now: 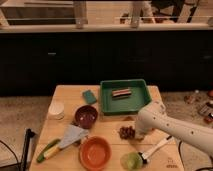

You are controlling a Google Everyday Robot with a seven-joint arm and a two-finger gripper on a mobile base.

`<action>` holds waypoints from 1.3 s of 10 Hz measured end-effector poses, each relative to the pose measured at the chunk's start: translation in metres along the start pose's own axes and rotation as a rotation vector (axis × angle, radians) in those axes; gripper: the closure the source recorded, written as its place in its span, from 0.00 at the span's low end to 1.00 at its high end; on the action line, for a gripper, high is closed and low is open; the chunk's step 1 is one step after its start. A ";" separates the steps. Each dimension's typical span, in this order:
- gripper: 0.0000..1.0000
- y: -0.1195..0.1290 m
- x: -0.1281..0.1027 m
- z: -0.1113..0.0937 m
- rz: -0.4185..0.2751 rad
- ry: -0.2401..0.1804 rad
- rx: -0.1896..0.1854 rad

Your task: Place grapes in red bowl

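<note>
The grapes (127, 132), a small dark reddish-brown cluster, lie on the wooden table (107, 127) right of centre. My white arm comes in from the right, and its bulky end (150, 119) sits just right of and above the grapes. The gripper (137, 131) is at that end, right beside the cluster and mostly hidden by the arm. A dark red bowl (86, 116) stands left of the grapes, apart from them. An orange-red bowl (95, 152) stands at the front, left of and nearer than the grapes.
A green tray (137, 101) holding a small bar stands at the back. Around it lie a green sponge (89, 96), a white round lid (56, 110), a grey cloth (72, 136), a green-yellow item (47, 150), a small green cup (131, 161) and a white brush (155, 148).
</note>
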 end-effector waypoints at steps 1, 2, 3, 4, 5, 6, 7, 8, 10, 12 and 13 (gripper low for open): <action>0.99 -0.001 0.000 0.000 -0.001 -0.001 0.002; 0.97 -0.001 0.000 0.000 -0.002 -0.001 0.002; 0.87 -0.002 0.000 0.000 -0.003 -0.001 0.003; 0.78 -0.002 0.000 -0.001 -0.005 -0.001 0.003; 0.67 -0.001 -0.001 -0.002 -0.018 -0.022 -0.003; 0.59 0.000 -0.001 -0.004 -0.025 -0.050 -0.008; 0.47 0.002 0.000 -0.007 -0.029 -0.072 -0.013; 0.36 0.003 -0.003 -0.009 -0.040 -0.088 -0.017; 0.21 0.005 0.000 -0.016 -0.045 -0.109 -0.015; 0.20 0.007 -0.001 -0.021 -0.060 -0.126 -0.013; 0.20 0.007 0.000 -0.022 -0.062 -0.129 -0.013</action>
